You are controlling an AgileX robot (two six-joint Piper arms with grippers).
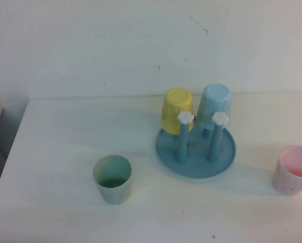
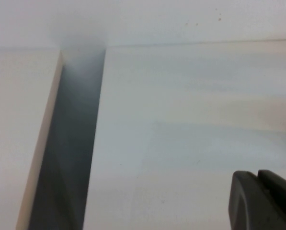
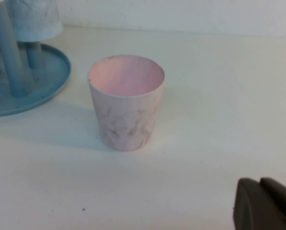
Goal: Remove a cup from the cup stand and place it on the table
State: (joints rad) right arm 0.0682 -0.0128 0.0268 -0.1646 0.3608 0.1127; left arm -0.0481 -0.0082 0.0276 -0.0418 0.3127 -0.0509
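The pale pink cup (image 1: 293, 170) stands upright on the white table (image 1: 65, 131) at the right, apart from the stand; the right wrist view shows it too (image 3: 126, 103), mouth up and empty. The blue cup stand (image 1: 195, 148) sits mid-table with two bare pegs at its front; its edge shows in the right wrist view (image 3: 47, 86). My right gripper (image 3: 259, 181) is shut and empty, a short way back from the pink cup. My left gripper (image 2: 257, 173) is shut and empty over the table's left part. Neither gripper shows in the high view.
A yellow cup (image 1: 177, 110) and a light blue cup (image 1: 215, 105) hang upside down on the stand's rear pegs. A green cup (image 1: 112, 178) stands upright on the table at front left. A dark gap (image 2: 71, 158) runs along the table's left edge.
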